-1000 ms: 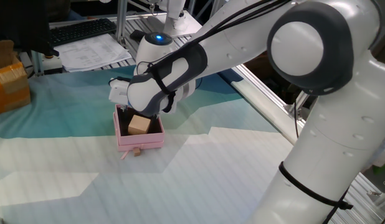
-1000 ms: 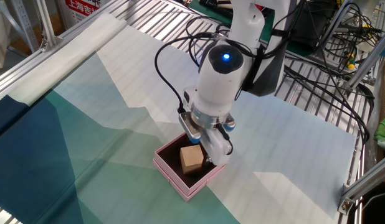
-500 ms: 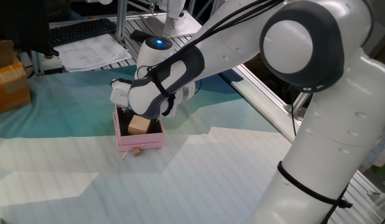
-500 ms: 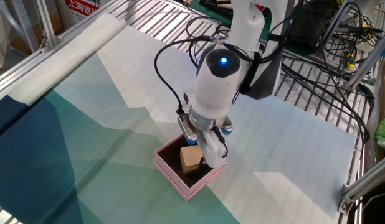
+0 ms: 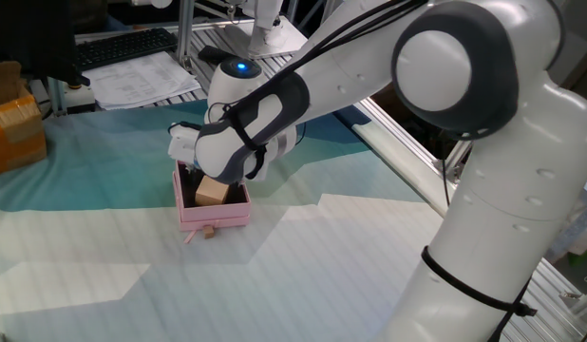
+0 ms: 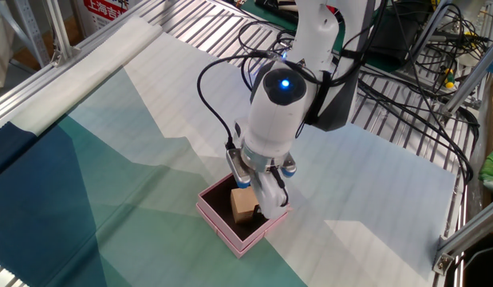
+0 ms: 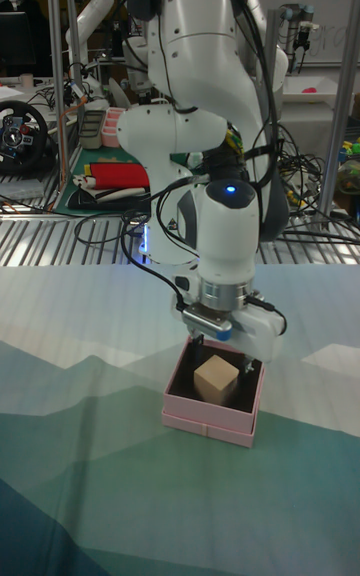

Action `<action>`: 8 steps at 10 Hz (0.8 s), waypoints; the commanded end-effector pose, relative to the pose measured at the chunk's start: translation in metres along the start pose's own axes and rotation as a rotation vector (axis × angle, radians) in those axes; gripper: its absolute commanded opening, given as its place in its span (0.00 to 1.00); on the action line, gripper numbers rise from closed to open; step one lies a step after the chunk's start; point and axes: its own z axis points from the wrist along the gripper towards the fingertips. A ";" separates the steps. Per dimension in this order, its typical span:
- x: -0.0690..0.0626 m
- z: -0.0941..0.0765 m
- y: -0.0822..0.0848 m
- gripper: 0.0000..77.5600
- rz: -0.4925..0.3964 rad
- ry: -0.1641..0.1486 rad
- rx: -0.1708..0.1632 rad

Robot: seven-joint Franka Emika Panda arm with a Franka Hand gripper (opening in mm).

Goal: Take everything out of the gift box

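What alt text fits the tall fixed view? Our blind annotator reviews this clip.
A white robot arm's gripper reaches down into a low pink gift box holding a tan cube, on a blue-green patterned table cover.

A small square gift box [image 7: 205, 422] is seen low in the middle of the tall fixed view. It is pale pink outside and dark inside, with low walls and no lid on. It sits flat on the cloth. In one fixed view it is found left of the middle, and a thin pink ribbon tab [image 5: 191, 236] sticks out from its front wall.

A plain light-tan cube [image 7: 215, 378] is seen inside the box. It is about half as wide as the box and is turned a little.

A tiny tan-brown piece [image 5: 209, 230] is seen outside the box, just beside the front wall, next to the ribbon tab.
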 end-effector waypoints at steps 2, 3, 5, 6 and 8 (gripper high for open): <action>-0.002 0.005 0.000 1.00 0.008 -0.006 0.003; -0.002 0.007 0.000 1.00 0.007 -0.008 0.004; -0.002 0.010 -0.001 1.00 0.004 -0.019 0.015; -0.002 0.011 -0.001 1.00 0.004 -0.028 0.024; -0.002 0.012 -0.002 1.00 0.015 -0.031 0.023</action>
